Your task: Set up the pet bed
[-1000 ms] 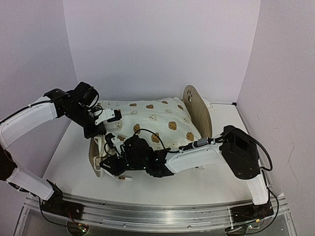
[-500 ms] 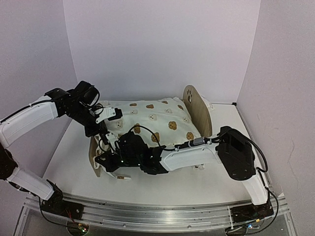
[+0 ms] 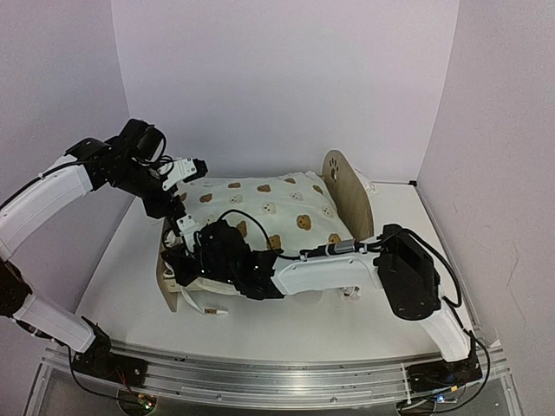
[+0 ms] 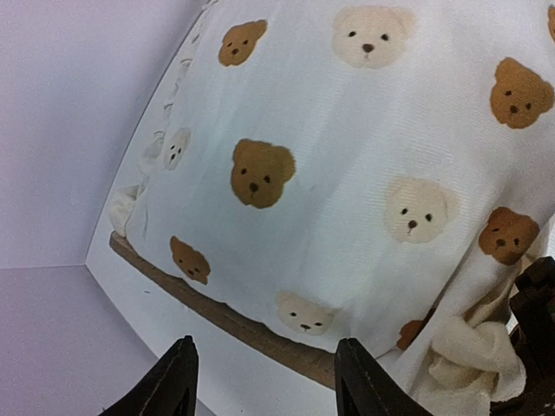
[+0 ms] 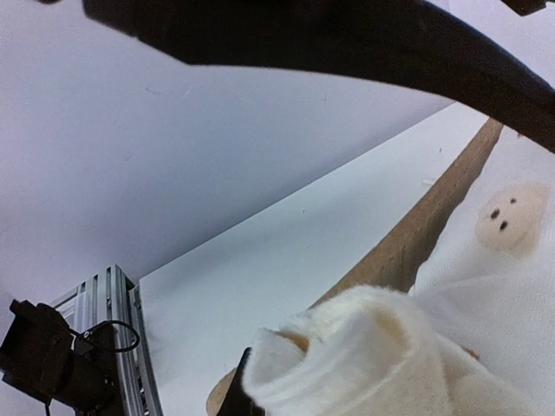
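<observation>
- Since a second ago, the left arm (image 3: 48, 195) had lifted up and away from the bedding (image 3: 277, 208), its jaws parting on the way. The right arm (image 3: 329, 273) had reached further left along the near side.
- The surface (image 3: 381, 321) carried the bed (image 3: 351, 199) at its middle, with the headboard to the right and the footboard (image 3: 162, 279) to the left.
- The bedding lay draped over the frame from headboard to footboard and hid the base, as a cover would once it was spread.
- The left end effector (image 3: 189, 166) hung above the footboard end of the bedding. Its fingers (image 4: 182, 381) stood apart with nothing between them and the cloth lay untouched below.
- The right end effector (image 3: 178, 263) was closed at the near footboard corner and appeared to pinch the bunched ruffle (image 5: 347, 355). This was likely meant to tug the last corner down over the wooden rail.
</observation>
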`<state>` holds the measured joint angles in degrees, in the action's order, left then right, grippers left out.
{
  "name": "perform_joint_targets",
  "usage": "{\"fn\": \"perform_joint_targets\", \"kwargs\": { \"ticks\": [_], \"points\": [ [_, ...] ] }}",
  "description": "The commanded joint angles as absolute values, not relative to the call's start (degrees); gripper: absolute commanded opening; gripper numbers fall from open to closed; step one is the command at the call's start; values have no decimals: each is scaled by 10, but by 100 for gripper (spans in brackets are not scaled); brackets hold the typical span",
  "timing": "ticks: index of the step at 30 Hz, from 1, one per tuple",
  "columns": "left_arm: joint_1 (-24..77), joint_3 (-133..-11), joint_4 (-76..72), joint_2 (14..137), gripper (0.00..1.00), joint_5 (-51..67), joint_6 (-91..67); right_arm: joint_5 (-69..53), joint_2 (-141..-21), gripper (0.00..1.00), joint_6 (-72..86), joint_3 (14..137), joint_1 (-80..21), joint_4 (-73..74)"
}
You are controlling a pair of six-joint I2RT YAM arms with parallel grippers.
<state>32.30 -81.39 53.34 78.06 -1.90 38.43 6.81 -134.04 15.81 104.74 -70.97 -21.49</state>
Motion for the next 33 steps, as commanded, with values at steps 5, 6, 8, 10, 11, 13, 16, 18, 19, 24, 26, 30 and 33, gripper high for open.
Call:
{"fn": "perform_joint_targets", "kwargs": {
  "ticks": [5, 6, 8, 10, 11, 13, 16, 18, 19, 24, 26, 30, 33],
  "points": [
    [275, -880, 519, 769, 71, -74, 332, 95, -1386, 0, 106, 1176, -688, -243],
    [270, -881, 517, 766, 72, -76, 327, 95, -1389, 0, 101, 1187, -686, -243],
    [263, -880, 512, 756, 73, -77, 317, 92, -1395, 0, 96, 1199, -681, -242],
    [259, -877, 510, 748, 75, -75, 307, 87, -1395, 0, 103, 1185, -679, -239],
    [257, -876, 511, 745, 75, -73, 302, 85, -1394, 0, 110, 1171, -679, -237],
    [254, -872, 520, 741, 75, -60, 295, 71, -1394, 0, 138, 1136, -680, -233],
    [252, -857, 546, 726, 73, 14, 301, 50, -1388, 0, 163, 1098, -685, -229],
    [252, -842, 566, 712, 70, 62, 312, 39, -1385, 0, 163, 1094, -689, -217],
    [252, -840, 579, 708, 68, 87, 319, 36, -1385, 0, 163, 1093, -690, -212],
    [252, -822, 642, 697, 59, 185, 368, 42, -1381, 0, 152, 1085, -691, -182],
    [252, -807, 668, 692, 57, 210, 394, 50, -1378, 0, 138, 1090, -691, -145],
    [252, -770, 685, 690, 53, 215, 420, 63, -1353, 4, 139, 1070, -687, -106],
    [252, -743, 681, 689, 48, 201, 430, 49, -1327, 14, 149, 1055, -679, -97]
  ]
}}
